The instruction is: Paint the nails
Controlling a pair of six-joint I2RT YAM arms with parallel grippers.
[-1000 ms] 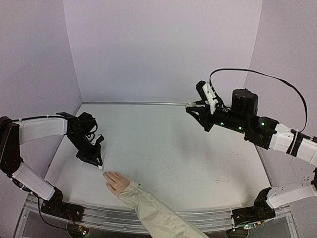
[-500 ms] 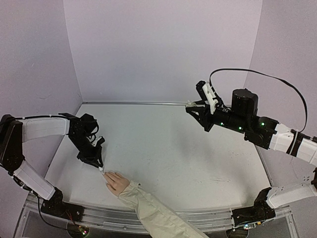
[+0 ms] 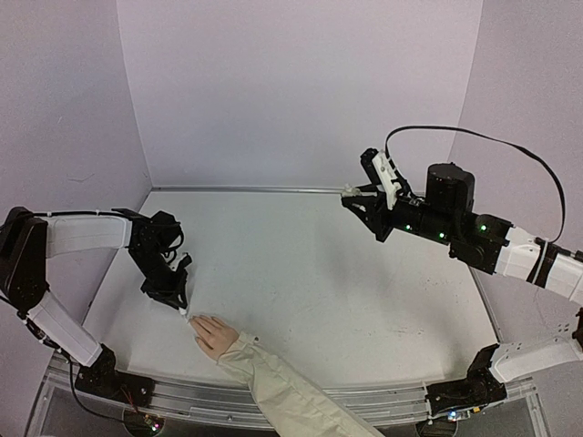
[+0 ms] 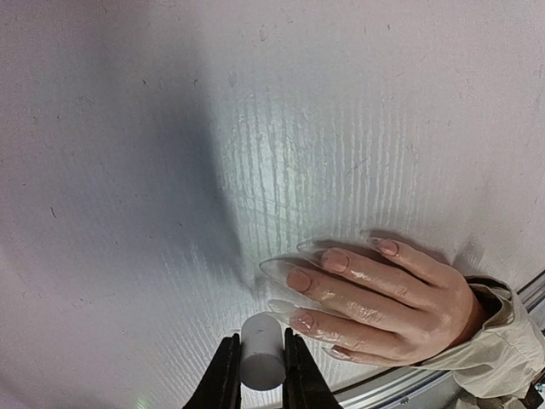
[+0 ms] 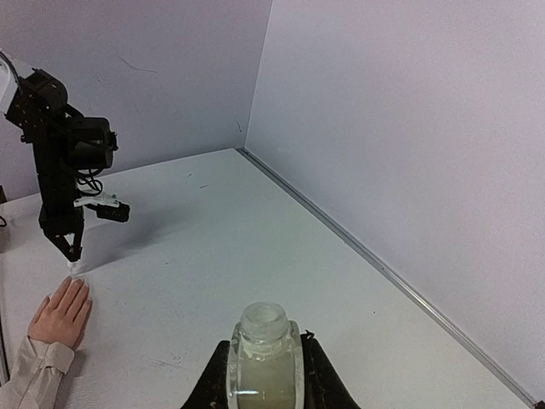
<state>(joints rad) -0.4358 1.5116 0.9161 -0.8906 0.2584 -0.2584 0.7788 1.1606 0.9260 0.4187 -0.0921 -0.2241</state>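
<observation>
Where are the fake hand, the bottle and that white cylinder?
hand (image 4: 400,298): left wrist view, its back.
bottle (image 5: 264,375): right wrist view, its cloudy body.
white cylinder (image 4: 261,354): left wrist view, its side.

two arms (image 3: 82,232) (image 3: 451,196), one mannequin hand (image 4: 383,298), four nails (image 4: 299,280) showing, one open bottle (image 5: 264,362), one white cylinder (image 4: 260,362).

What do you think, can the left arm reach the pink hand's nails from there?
Probably yes. The left gripper, shut on a small white cylinder, hangs right beside the nails of the pink hand, with nothing between them.
</observation>
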